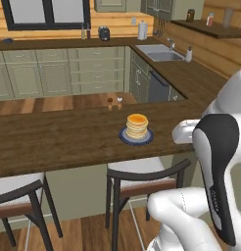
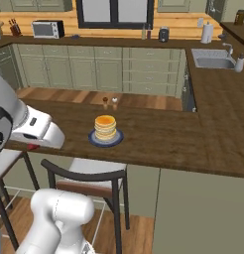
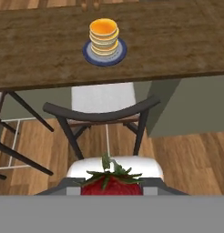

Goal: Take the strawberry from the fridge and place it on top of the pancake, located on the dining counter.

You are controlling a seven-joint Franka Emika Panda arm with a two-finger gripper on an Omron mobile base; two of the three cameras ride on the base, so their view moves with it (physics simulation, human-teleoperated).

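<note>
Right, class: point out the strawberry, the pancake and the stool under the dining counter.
strawberry [image 3: 112, 184], hand view, red flesh below the leaves
pancake [image 3: 104, 27], hand view, golden top
stool [image 3: 103, 114], hand view, dark curved backrest

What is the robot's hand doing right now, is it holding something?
Gripper: jaws closed on the strawberry, above the stool, short of the pancake.
</note>
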